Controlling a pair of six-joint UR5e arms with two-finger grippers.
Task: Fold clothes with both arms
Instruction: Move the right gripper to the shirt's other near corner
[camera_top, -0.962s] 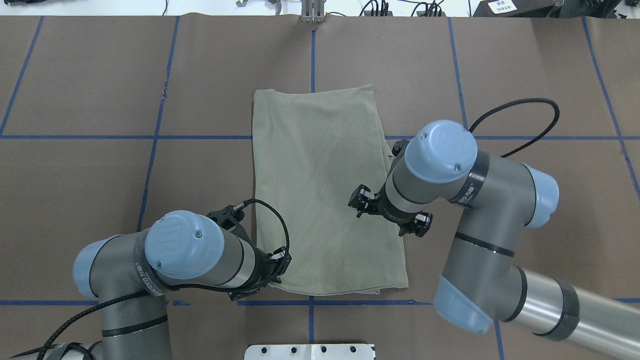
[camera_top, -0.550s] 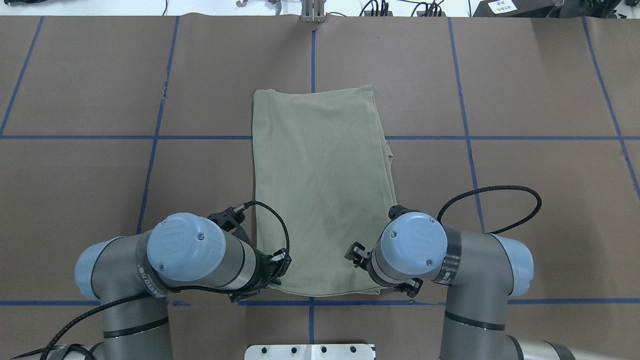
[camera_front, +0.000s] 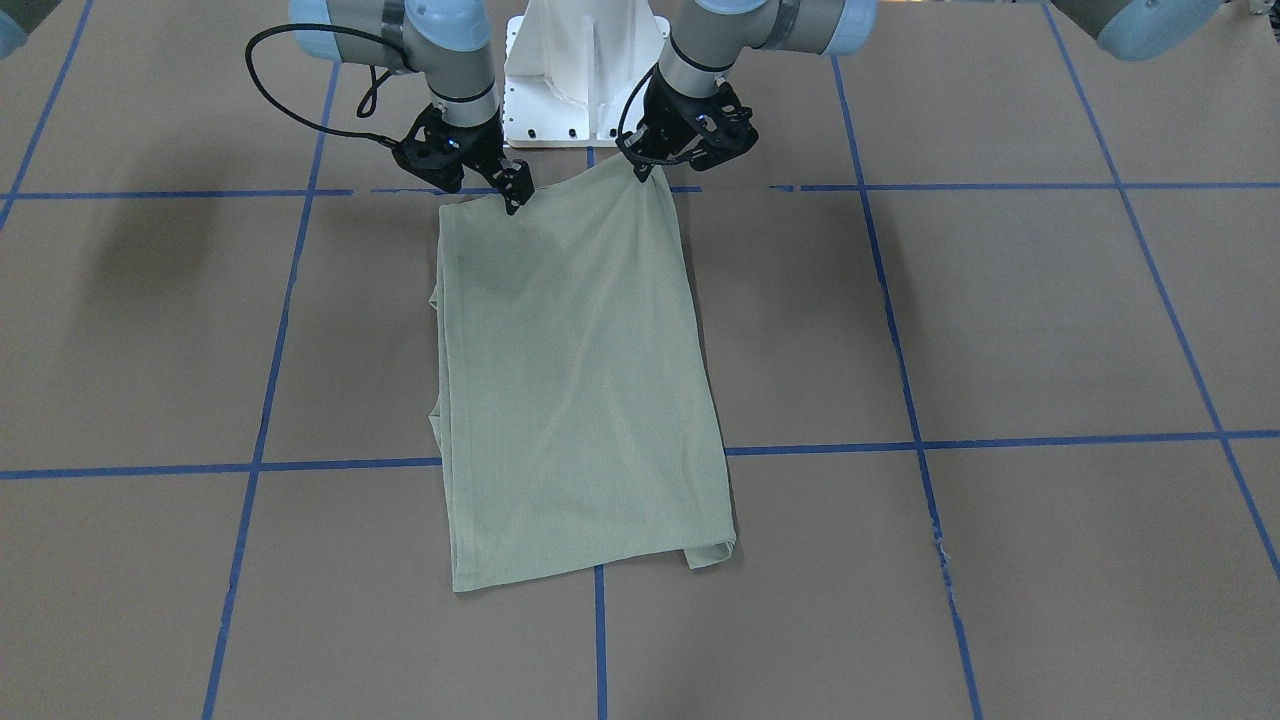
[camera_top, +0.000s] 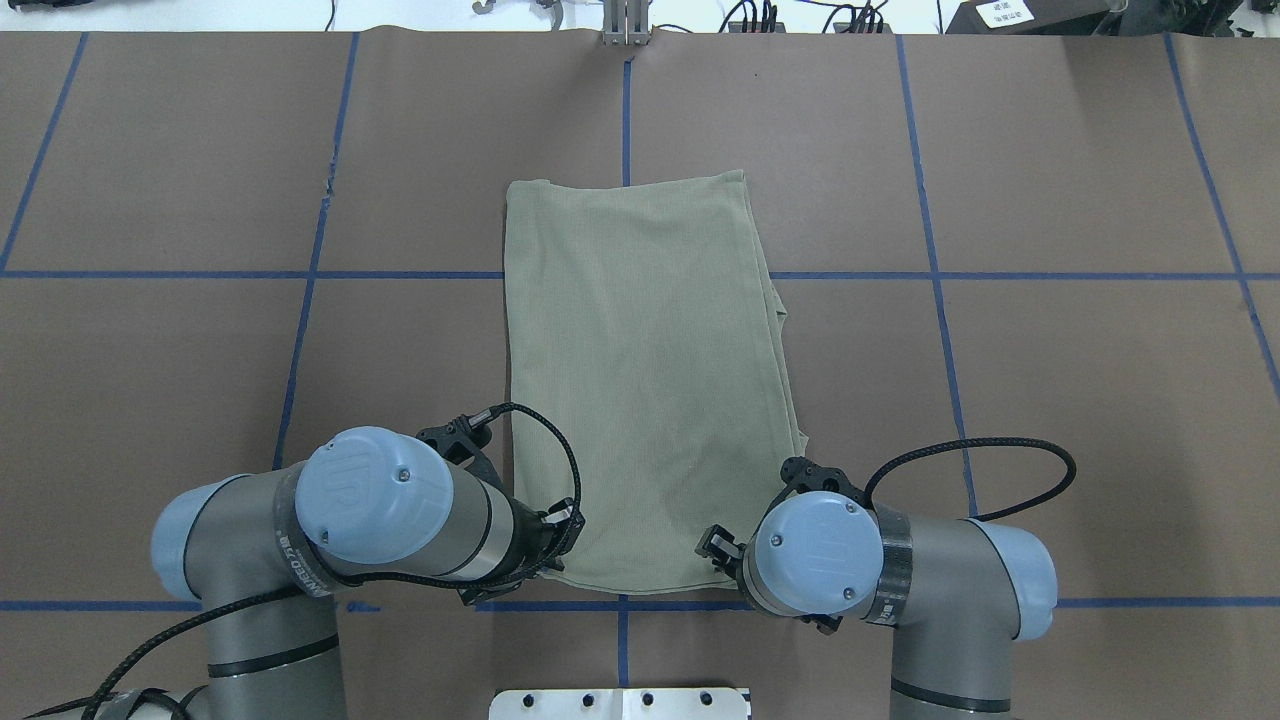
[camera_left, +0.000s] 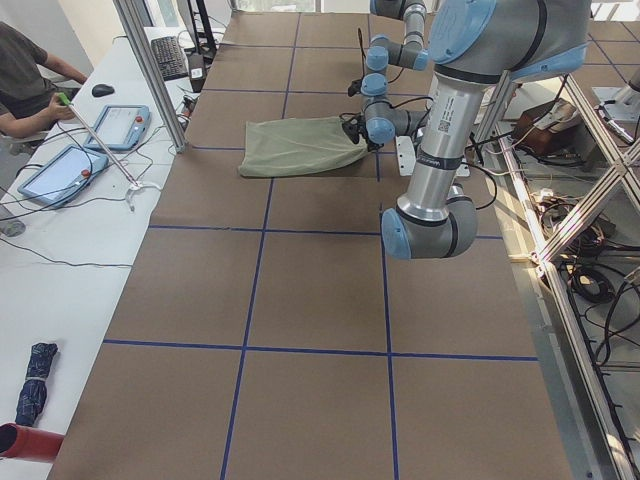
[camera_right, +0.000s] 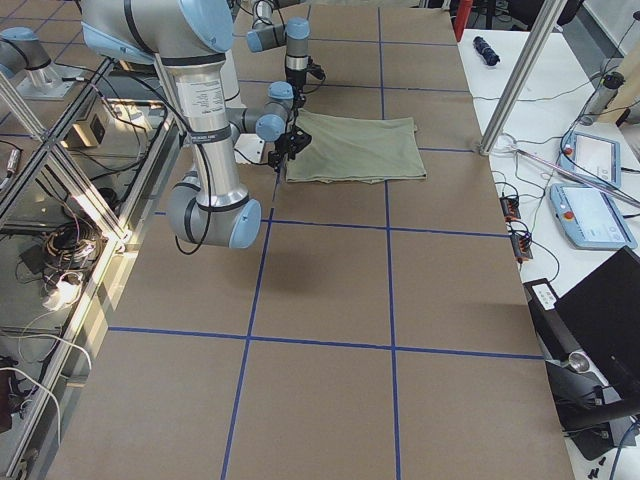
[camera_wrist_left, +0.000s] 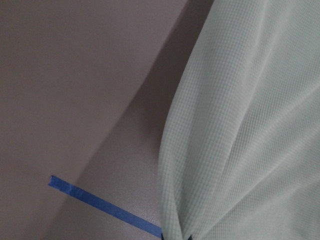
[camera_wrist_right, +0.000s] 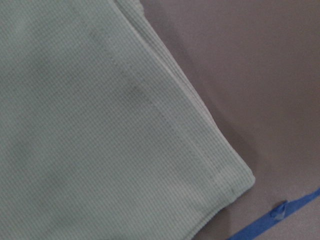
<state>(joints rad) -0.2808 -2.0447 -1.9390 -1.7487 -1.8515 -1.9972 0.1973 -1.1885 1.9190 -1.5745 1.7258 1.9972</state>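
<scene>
Front-facing view: the shirt, folded to a long strip, lies flat on the counter just out from the pedestal. The left tool looks pinched on one pedestal-side corner, with cloth rising to it. The right tool touches the other corner, and it is wide open.

Overhead view: neither tool's tips show.

Left wrist view: cloth gathers off the counter.

Right wrist view: the corner lies flat.

Likely step: grasping for the lengthwise fold. Next, the right tool must secure its corner, then both carry that edge away from the pedestal.
</scene>
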